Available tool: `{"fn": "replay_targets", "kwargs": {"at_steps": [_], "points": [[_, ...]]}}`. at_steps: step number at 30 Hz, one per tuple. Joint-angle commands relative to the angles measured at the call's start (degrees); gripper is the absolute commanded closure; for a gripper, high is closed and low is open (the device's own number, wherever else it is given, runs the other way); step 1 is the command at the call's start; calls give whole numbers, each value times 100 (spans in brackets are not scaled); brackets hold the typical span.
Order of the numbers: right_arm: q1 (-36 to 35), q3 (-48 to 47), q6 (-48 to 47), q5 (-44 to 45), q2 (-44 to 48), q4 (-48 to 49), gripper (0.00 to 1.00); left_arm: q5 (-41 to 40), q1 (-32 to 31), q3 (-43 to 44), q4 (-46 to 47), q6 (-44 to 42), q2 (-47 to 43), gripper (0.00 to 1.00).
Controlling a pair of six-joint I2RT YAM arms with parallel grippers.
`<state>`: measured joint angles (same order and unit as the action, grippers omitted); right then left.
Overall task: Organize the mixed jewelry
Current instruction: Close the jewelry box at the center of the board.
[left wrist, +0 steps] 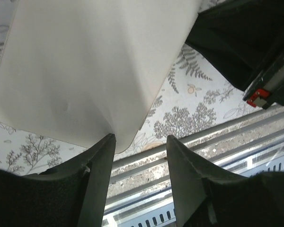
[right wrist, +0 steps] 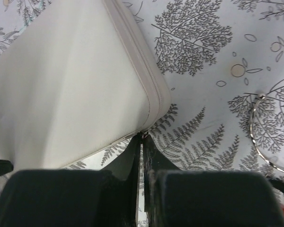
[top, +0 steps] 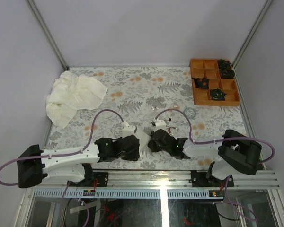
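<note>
A pale, closed jewelry box [top: 143, 136] lies between my two grippers near the table's front edge. My right gripper [right wrist: 143, 137] is shut at the box's [right wrist: 71, 85] near corner, pinching the small zipper pull on its seam. My left gripper [left wrist: 141, 138] is open. Its left finger [left wrist: 102, 165] is above the rounded edge of the box [left wrist: 85, 71], and nothing sits between the jaws. Of the mixed jewelry, a thin silvery hoop [right wrist: 255, 137] lies on the fern-print cloth right of the box. Tiny red pieces [top: 170, 124] show just beyond the right gripper [top: 154, 138].
An orange compartment tray [top: 195, 90] holding dark rosette-like items stands at the back right. A crumpled white cloth [top: 73, 94] lies at the back left. The metal rail [left wrist: 203, 142] of the table's front edge runs right under the left gripper [top: 132, 146].
</note>
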<state>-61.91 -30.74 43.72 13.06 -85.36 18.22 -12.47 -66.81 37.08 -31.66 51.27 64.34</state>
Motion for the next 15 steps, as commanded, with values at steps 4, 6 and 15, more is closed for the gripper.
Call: {"fn": "replay_targets", "kwargs": {"at_steps": [4, 6, 15], "points": [[-137, -336, 220, 255, 15, -163, 100, -808, -768, 164, -1160, 961, -204, 54], [-142, -349, 223, 268, 7, -176, 100, -854, -854, 271, -1138, 950, -277, 54], [-141, -485, 170, 294, -45, -264, 100, -180, -1020, 180, 287, 632, 369, 55]]}}
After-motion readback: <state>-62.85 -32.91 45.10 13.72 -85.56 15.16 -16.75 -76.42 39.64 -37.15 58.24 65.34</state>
